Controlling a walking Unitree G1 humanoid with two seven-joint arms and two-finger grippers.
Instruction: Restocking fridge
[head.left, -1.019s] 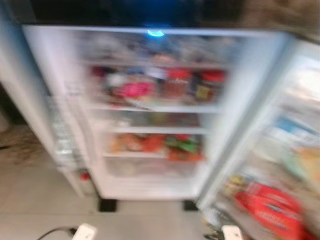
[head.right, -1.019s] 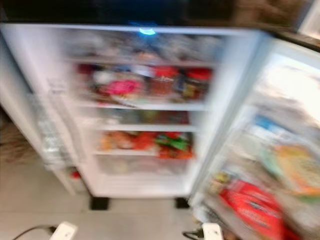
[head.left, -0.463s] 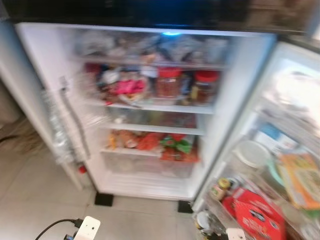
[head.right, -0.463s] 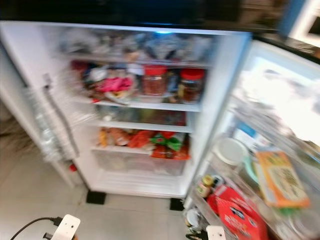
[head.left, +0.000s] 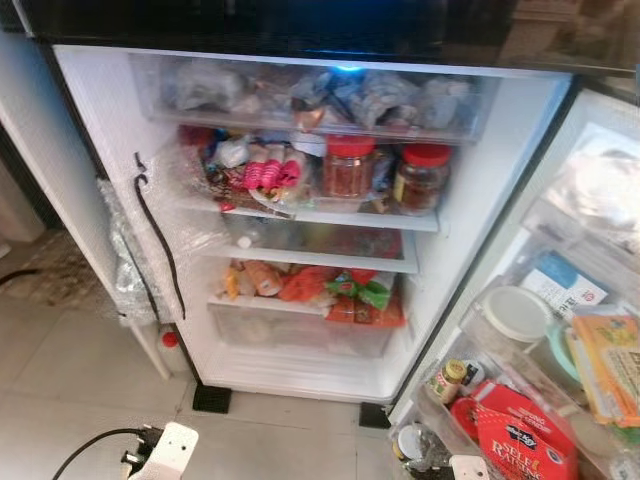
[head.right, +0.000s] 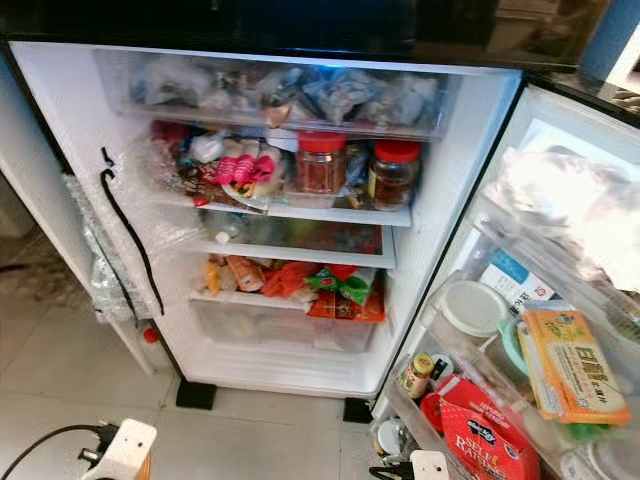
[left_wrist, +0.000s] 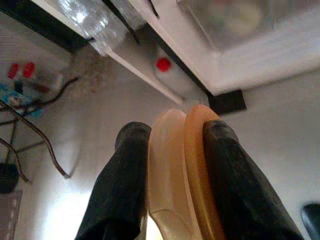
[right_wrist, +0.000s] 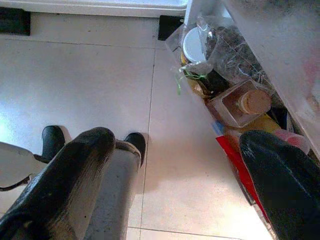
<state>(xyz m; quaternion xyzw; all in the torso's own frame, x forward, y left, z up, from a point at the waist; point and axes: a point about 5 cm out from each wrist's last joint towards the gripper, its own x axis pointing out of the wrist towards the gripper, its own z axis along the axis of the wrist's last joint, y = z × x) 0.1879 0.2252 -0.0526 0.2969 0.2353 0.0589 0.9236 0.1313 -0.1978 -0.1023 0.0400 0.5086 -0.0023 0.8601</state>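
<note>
Standing open before the robot, the fridge (head.left: 480, 170) shows crowded shelves under a small blue light at the top. A clear drawer (head.left: 300, 95) up high holds crumpled bags; on the shelf below it two jars with red lids (head.left: 349, 166) stand side by side, with a pink bundle (head.left: 268, 174) and other packets to their left. Lower down, a shelf carries orange, red and green packets (head.left: 330, 290), and a clear bin (head.left: 300, 330) sits beneath them. A black cord (head.left: 155, 230) hangs along the fridge's left inner wall beside some bubble wrap.

The open door (head.right: 560, 330) on the right is packed too — a white-lidded tub (head.right: 472, 306), a yellow box (head.right: 570, 365), a red packet (head.right: 480, 435) and a small bottle (head.right: 415, 375) in the lowest rack.

The left end effector (left_wrist: 172, 150) hangs low over the tiled floor (head.left: 60, 380) near the fridge's foot, its two black fingers (left_wrist: 122, 190) clenched on a pair of thin curved pieces, one cream and one orange (left_wrist: 182, 175), pressed flat together — what they are I cannot tell. The right end effector (right_wrist: 170, 170) hangs over the floor by the door's bottom rack, its fingers spread wide with nothing between them; a small glass bottle with a cork-coloured cap (right_wrist: 245, 102) lies in that rack.
</note>
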